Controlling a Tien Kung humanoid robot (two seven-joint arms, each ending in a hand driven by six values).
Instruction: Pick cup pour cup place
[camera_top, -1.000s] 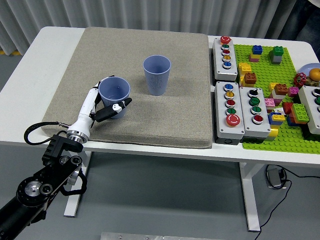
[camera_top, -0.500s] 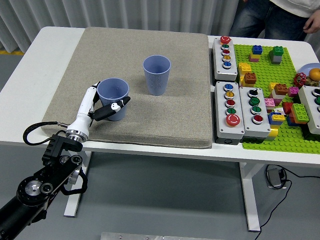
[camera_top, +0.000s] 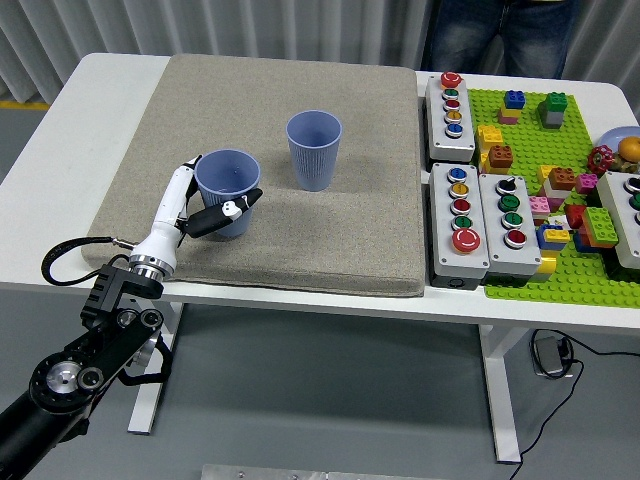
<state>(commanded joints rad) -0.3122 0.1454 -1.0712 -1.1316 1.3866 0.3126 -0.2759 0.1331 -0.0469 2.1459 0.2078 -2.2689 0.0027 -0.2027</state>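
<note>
The robot's left hand (camera_top: 205, 205) wraps a blue cup (camera_top: 228, 192) standing on the grey mat (camera_top: 300, 240), white fingers (camera_top: 178, 196) at the cup's nine o'clock side and a black thumb across its front; the grip looks closed on the cup, though the far fingers are hidden. A second blue cup (camera_top: 314, 149) stands upright at about two o'clock from the first, well apart. Button boxes (camera_top: 450, 105) and a green brick plate (camera_top: 560, 240) fill the white table (camera_top: 60, 150) toward three o'clock, where a person's legs (camera_top: 500, 35) show at twelve.
</note>
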